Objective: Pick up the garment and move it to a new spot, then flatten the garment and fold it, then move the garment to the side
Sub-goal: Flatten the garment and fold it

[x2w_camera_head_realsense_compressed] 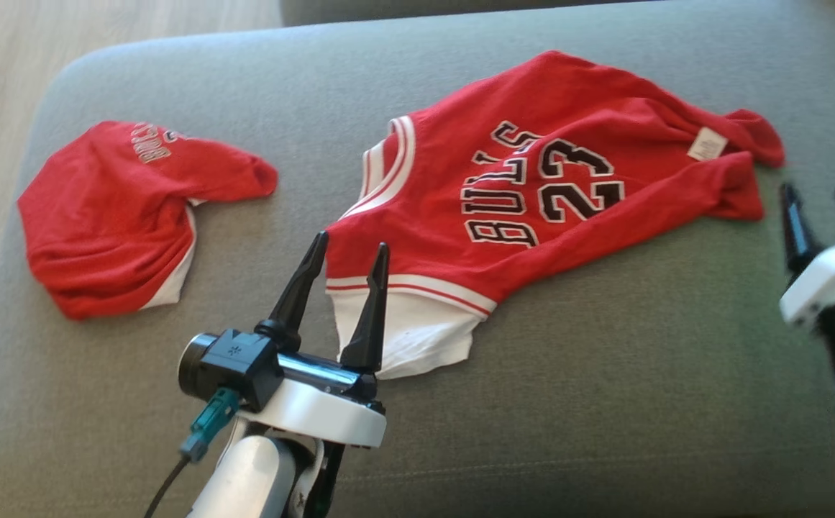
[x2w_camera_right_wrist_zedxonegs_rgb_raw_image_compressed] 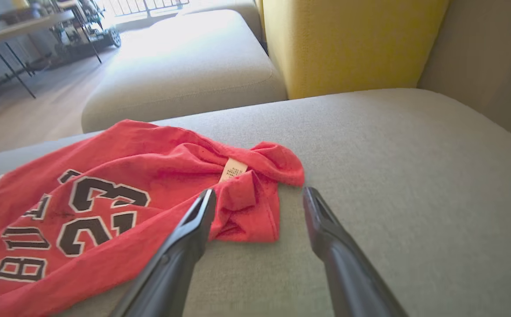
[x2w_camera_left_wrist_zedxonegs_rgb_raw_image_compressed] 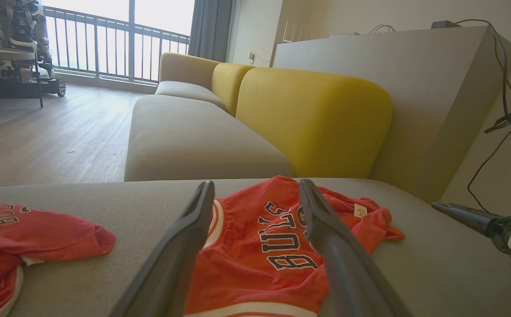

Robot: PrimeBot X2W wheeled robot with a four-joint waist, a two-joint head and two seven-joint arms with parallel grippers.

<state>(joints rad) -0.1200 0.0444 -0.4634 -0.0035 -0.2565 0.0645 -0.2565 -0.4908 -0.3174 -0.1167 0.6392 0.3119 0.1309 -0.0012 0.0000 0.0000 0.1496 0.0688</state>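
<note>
While both grippers stand with fingers spread and hold nothing, the red jersey (x2w_camera_head_realsense_compressed: 568,93) lies on the grey cushion (x2w_camera_head_realsense_compressed: 604,360), its white hem between the fingers of the left gripper (x2w_camera_head_realsense_compressed: 354,241) and its labelled end just ahead of the right gripper (x2w_camera_head_realsense_compressed: 815,191). A second red garment (x2w_camera_head_realsense_compressed: 108,208) lies crumpled well to the left gripper's left. The left wrist view takes in a yellow backrest (x2w_camera_left_wrist_zedxonegs_rgb_raw_image_compressed: 317,123) beyond the jersey, and the right wrist view brings the white label (x2w_camera_right_wrist_zedxonegs_rgb_raw_image_compressed: 233,169) close.
</note>
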